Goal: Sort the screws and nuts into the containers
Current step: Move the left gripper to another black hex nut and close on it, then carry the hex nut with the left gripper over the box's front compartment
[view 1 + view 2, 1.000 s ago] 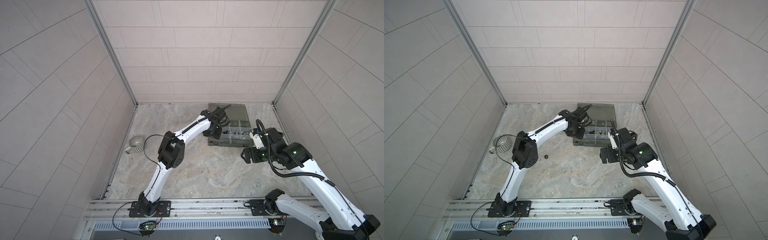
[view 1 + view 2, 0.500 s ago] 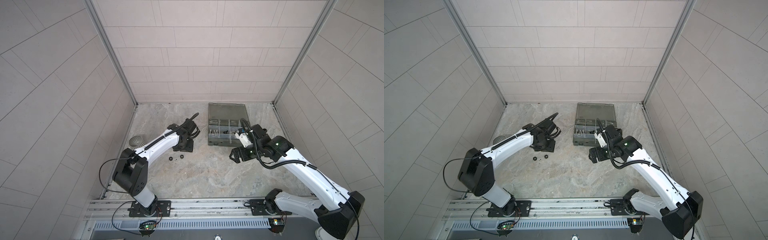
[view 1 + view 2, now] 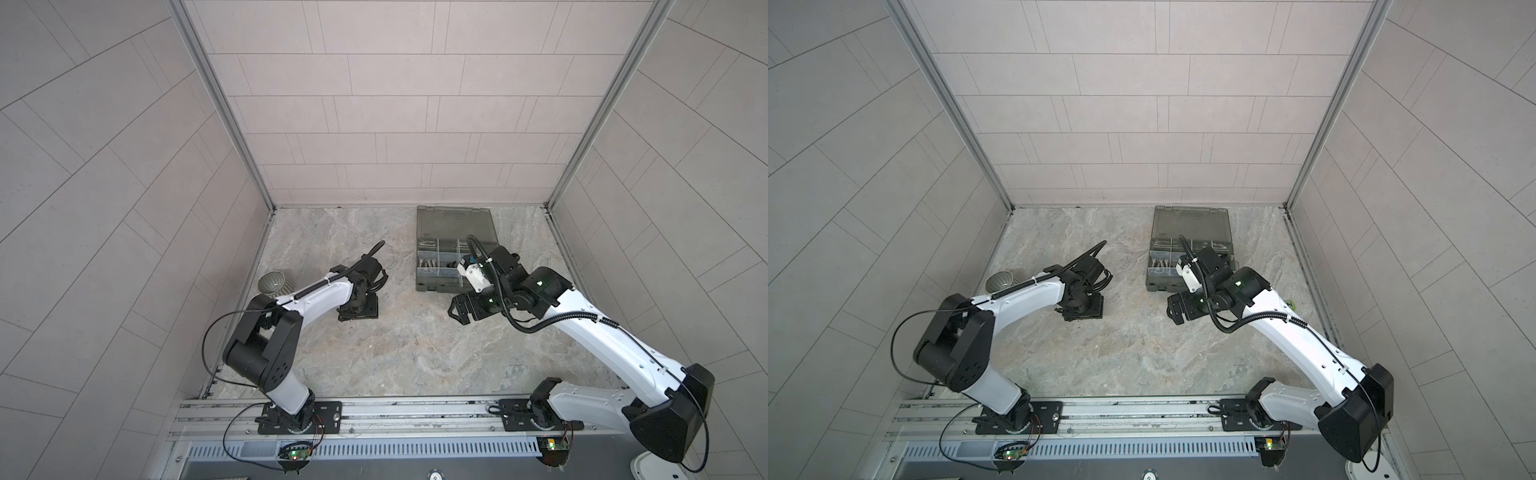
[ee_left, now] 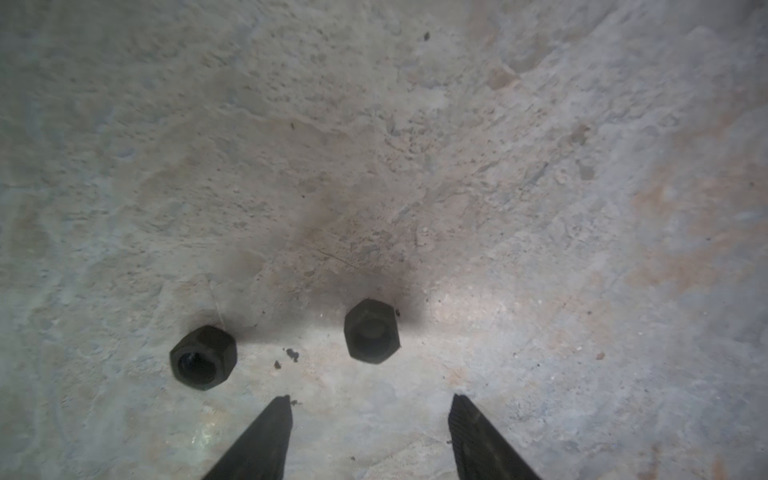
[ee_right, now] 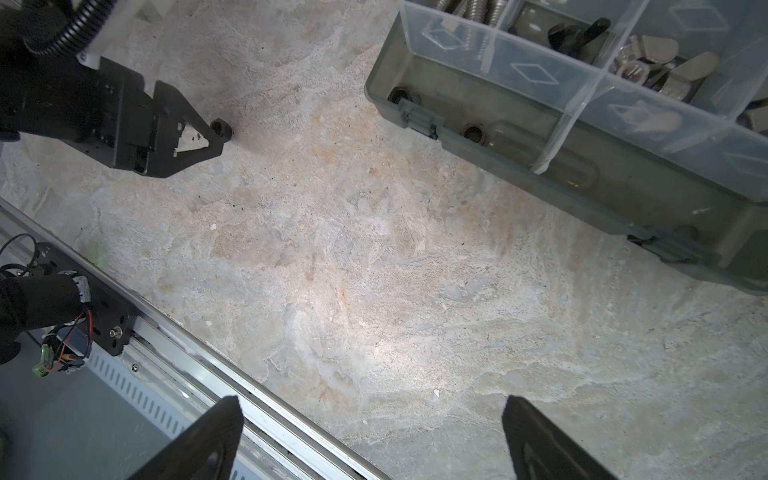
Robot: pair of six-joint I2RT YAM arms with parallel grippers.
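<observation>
1. Left claw point(image 4: 370, 399), half open and empty, has left the containers point(image 3: 436, 284) for two black nuts point(image 4: 372, 331) lying on the surface point(image 4: 540, 208), left of them.
2. Right claw point(image 5: 370, 399): wide open, empty; a nut pickup is judged next.

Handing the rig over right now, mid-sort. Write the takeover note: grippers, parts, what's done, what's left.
Left gripper: open, empty, low over a black hex nut lined up with its gap; a second black hex nut lies beside it, both loose on the table.
Right gripper: open, empty, above bare table in front of the organizer box.
Done: screws, silver wing nuts and a black wing nut sit in box compartments.
To do: both black hex nuts go into the box.
</observation>
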